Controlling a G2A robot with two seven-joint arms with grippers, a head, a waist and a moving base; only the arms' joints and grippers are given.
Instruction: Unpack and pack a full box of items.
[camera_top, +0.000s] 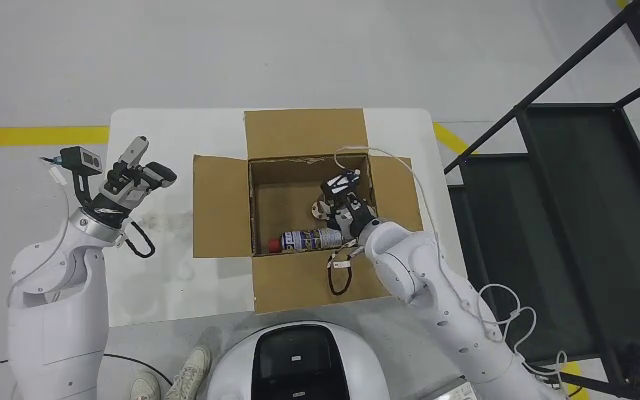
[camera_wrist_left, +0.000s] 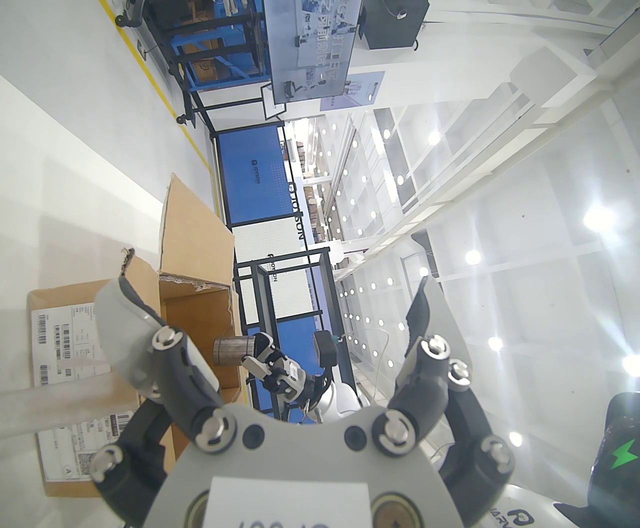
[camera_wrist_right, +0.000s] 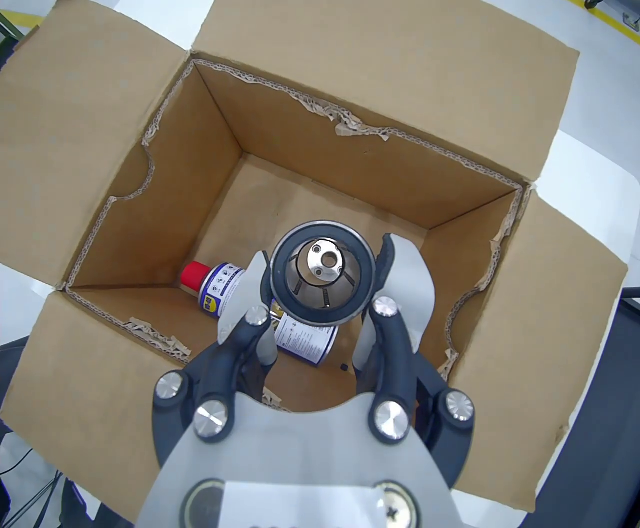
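One box (camera_wrist_right: 380, 75), one spray can (camera_wrist_right: 222, 292), one cylinder (camera_wrist_right: 322, 272), maybe grinder.

Barcode labels (camera_wrist_left: 60, 340) stand on the box (camera_wrist_left: 195, 240).

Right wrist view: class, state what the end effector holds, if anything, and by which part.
The right end effector grips a cylinder with a dark rim, its fingers pressing opposite sides of the curved wall, over the open box.
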